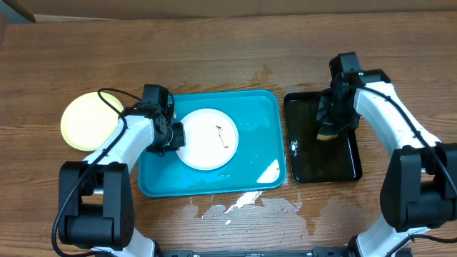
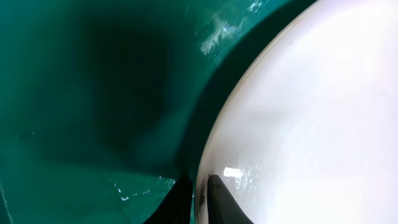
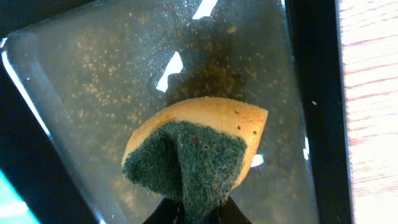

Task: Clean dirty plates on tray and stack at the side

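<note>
The left gripper (image 1: pixel 174 137) is down inside the turquoise tray (image 1: pixel 260 121), its two fingers pinched on the near rim of a white plate (image 1: pixel 207 140). In the left wrist view the plate (image 2: pixel 311 124) sits edge-on between the dark fingers (image 2: pixel 225 200), one left of the rim and one right, and its wet surface spreads away ahead and to the right of them. The tray floor (image 2: pixel 93 93) lies ahead and to the left, with beads of water on it. A few small dark smears (image 1: pixel 220 133) mark the plate beyond the fingertips, toward its far side.

To the left of that gripper, past the tray's rim and out on the wooden table (image 1: pixel 214 50), lies a pale yellow plate (image 1: pixel 87 120), apart from the tray.

The right gripper (image 1: pixel 330 126) hangs over the black tray (image 1: pixel 344 163), clamped on a sponge (image 1: pixel 326 133). In the right wrist view its fingers (image 3: pixel 231 215) squeeze the sponge (image 3: pixel 193 152) so that it folds, green scouring face toward the camera and yellow foam behind. Beyond the sponge, the black tray (image 3: pixel 124 74) holds a shallow film of liquid dotted with pale specks.

On the table in front of the turquoise tray lies a puddle (image 1: pixel 243 202) of spilled water.
</note>
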You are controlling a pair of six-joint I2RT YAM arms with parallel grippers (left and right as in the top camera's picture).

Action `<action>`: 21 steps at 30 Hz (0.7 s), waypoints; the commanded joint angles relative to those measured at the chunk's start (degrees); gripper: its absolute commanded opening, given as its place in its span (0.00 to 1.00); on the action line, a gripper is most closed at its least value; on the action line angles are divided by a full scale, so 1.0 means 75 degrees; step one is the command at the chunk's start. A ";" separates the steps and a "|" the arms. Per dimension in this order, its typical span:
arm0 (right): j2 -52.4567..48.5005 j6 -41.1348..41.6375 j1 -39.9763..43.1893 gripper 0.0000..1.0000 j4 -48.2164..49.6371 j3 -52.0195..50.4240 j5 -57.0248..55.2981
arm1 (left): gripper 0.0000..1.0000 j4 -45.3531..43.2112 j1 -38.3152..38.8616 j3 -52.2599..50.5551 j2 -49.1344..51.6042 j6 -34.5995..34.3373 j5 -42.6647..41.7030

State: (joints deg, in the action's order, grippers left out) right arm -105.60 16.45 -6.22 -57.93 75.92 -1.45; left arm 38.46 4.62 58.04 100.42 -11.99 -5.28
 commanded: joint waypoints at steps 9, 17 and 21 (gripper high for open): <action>0.0233 -0.0609 -0.0504 0.17 0.1262 -0.0944 0.0291 | 0.20 -0.0198 0.0851 -0.0035 -0.0003 0.0758 0.0105; 0.0242 -0.0740 -0.0592 0.40 0.1682 -0.1262 0.0291 | 0.57 -0.0184 0.1145 -0.0035 -0.0003 0.0752 0.0108; 0.0265 -0.0804 -0.0592 0.40 0.1649 -0.1236 0.0291 | 0.58 -0.0105 0.1142 -0.0038 -0.0003 0.0746 0.0105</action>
State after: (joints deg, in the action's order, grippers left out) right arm -105.58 11.40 -10.59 -45.67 66.72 0.64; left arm 37.30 12.78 58.04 100.42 -7.05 -4.82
